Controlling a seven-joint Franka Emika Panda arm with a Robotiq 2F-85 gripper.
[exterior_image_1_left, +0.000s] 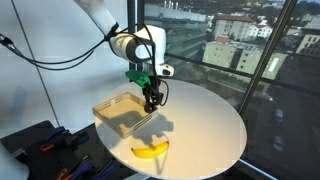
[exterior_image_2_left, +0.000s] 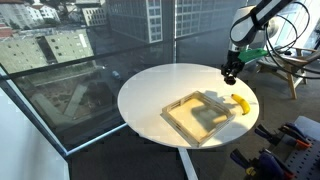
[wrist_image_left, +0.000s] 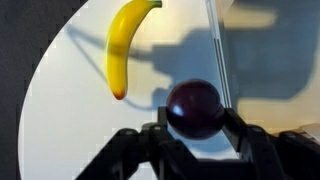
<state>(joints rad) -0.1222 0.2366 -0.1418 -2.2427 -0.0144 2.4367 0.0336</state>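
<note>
My gripper (wrist_image_left: 195, 112) is shut on a dark purple round fruit, a plum (wrist_image_left: 195, 108), its two black fingers pressed on either side of it. In both exterior views the gripper (exterior_image_1_left: 152, 101) (exterior_image_2_left: 229, 76) hangs above the round white table (exterior_image_1_left: 200, 120) (exterior_image_2_left: 160, 85), by the edge of a shallow wooden tray (exterior_image_1_left: 122, 112) (exterior_image_2_left: 200, 116). A yellow banana (wrist_image_left: 125, 45) (exterior_image_1_left: 151, 151) (exterior_image_2_left: 240, 103) lies on the table beside the tray. The tray's thin rim (wrist_image_left: 218, 55) runs just to the right of the plum in the wrist view.
The table stands by large windows looking onto city buildings (exterior_image_2_left: 60, 40). Clamps sit on a black bench next to the table. A chair or stand (exterior_image_2_left: 290, 65) is behind the arm.
</note>
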